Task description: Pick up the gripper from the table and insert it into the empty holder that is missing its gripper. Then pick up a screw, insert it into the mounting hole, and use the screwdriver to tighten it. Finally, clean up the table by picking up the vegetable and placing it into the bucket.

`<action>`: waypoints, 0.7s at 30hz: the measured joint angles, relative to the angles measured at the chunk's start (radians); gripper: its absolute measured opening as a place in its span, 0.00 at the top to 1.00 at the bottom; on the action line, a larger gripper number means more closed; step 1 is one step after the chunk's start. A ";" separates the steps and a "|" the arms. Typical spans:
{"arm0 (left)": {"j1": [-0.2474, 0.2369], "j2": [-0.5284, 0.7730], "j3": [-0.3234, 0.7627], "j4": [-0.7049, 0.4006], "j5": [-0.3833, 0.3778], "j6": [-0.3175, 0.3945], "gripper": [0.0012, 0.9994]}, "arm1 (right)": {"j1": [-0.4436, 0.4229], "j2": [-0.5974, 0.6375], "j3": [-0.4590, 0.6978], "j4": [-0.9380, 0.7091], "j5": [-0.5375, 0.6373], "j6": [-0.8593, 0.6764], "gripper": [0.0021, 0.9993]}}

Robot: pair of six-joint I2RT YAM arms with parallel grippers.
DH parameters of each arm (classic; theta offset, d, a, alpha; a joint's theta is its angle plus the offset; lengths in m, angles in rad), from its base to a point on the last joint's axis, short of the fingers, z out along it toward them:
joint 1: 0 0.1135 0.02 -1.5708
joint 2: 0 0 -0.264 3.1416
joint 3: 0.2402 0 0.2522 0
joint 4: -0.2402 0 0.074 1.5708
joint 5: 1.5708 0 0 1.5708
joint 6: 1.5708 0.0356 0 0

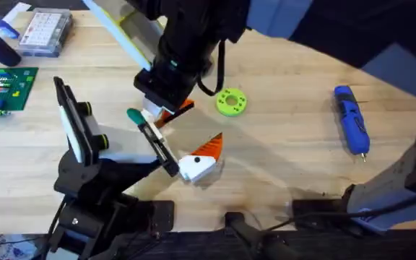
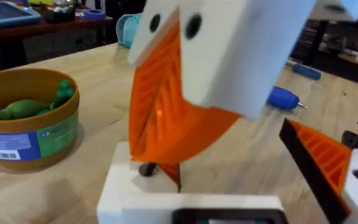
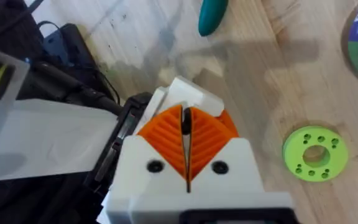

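1. The white gripper block [image 3: 188, 93] is part of the left gripper, below the pressed-together right gripper [image 3: 185, 118].
2. The left gripper is open.
3. The vegetable [image 2: 23, 109] is seen inside the bucket [image 2: 42, 140]; the screwdriver [image 1: 352, 119] lies well apart on the counter [image 1: 287, 159].

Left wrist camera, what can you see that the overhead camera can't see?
Left wrist, not overhead: the bucket, with a green vegetable lying inside it.

Overhead, not left wrist: the lime-green ring disc, a green circuit board at the far left, and the teal object on the table.

Both: the blue screwdriver lying on the wooden table.
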 joint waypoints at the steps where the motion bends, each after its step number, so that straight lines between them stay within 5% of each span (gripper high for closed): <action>1: 0.000 0.000 0.000 0.000 0.001 0.000 0.01 | 0.000 0.000 0.000 0.000 0.000 0.000 1.00; 21: 0.000 0.000 0.000 0.000 -0.004 -0.003 0.01 | 0.000 0.017 0.002 0.001 0.000 0.001 1.00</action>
